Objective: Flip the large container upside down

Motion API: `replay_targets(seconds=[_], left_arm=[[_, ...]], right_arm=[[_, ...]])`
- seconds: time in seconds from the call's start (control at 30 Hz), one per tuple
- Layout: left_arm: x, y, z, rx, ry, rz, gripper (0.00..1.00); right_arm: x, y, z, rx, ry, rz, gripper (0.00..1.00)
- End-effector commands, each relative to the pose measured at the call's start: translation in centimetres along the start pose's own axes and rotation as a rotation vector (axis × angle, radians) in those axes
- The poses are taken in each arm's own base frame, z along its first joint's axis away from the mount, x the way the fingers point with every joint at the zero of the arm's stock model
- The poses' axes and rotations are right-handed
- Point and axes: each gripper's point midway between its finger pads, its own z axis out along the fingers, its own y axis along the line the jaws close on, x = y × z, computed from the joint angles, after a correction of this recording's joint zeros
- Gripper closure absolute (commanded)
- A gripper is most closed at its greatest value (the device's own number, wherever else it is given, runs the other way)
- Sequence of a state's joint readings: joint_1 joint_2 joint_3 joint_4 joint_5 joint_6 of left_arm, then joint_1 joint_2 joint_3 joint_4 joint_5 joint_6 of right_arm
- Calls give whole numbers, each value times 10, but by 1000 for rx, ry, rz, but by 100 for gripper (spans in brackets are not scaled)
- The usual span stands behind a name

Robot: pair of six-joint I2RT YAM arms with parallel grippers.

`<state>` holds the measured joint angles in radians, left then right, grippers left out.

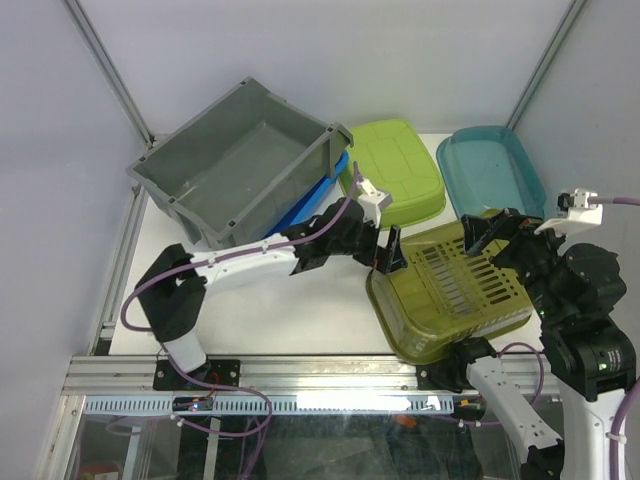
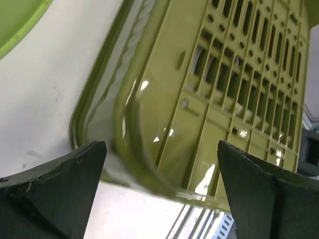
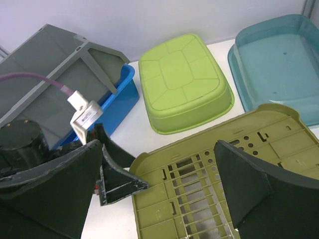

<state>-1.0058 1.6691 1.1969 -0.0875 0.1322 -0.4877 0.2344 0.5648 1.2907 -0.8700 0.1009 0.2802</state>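
No text, brand, number or sign is legible in any view. The only printed item is a small white tag [image 3: 85, 117] on the purple cable [image 3: 35, 78] just behind the left hand [image 1: 388, 257], a little right of centre in the scene. It carries a few dark lines of print, too small and blurred to read.
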Motion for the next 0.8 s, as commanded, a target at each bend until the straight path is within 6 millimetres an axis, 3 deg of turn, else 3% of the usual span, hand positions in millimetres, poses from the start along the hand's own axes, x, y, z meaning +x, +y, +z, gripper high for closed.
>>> replay_targets(seconds=[0.0,0.2,0.27,0.37,0.47,0.57,0.67,0.77], left_arm=[[-33,-46,21,206,-31,64,1],[-43,-67,58,310,-4,-19,1],[-60,-74,56,313,-45,-9,1],[-99,-75,31,239,-168,41,1],[-134,-81,-15,169,-261,92,1],[-158,-101,-70,167,-306,86,1],[-178,-118,-137,153,-355,53,1],[-198,-120,-212,86,-468,28,1]], right_arm=[[-13,-7,-11,36,-47,-17,1],[-11,-7,-12,37,-37,-2,1],[-13,-8,-14,43,-43,-5,1],[-14,-8,-18,42,-48,-19,1],[-9,-8,-20,24,-48,-35,1],[6,-6,-14,-2,-26,-36,1],[32,9,0,-97,53,-18,1],[61,39,15,-260,202,28,1]])
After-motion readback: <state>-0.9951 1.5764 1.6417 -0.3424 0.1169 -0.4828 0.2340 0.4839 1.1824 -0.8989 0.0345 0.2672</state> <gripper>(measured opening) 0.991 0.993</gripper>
